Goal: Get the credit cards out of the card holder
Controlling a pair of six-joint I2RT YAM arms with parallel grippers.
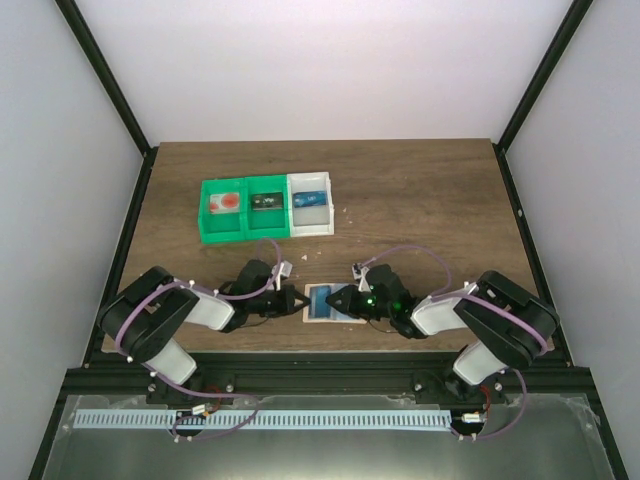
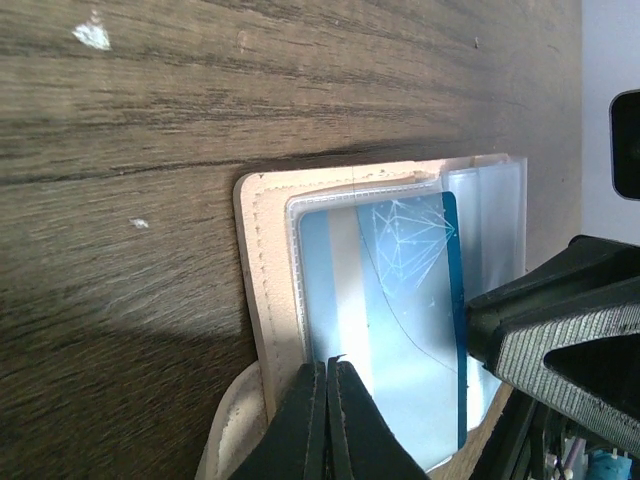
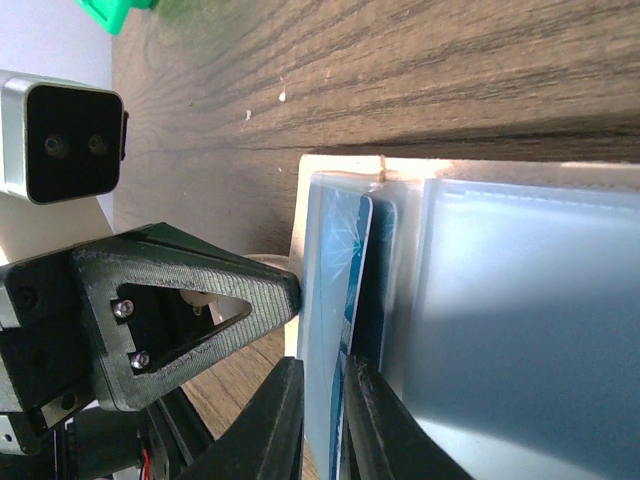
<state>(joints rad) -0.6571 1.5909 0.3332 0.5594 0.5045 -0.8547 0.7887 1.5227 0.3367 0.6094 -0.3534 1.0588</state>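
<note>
The left claw [image 2: 326,375] is fully closed with nothing between its fingers. Its tips rest on the near edge of the tan card holder [image 2: 252,270], which lies open and flat on the tabletop [image 2: 150,150] just right of this claw. A light blue credit card [image 2: 405,330] sits under the holder's clear sleeve, directly ahead of the tips. The right claw [image 3: 322,400] faces the left one across the holder, its fingers closing on the card's edge. Well beyond both claws stand a green bin [image 1: 240,210] and a white bin [image 1: 310,205].
</note>
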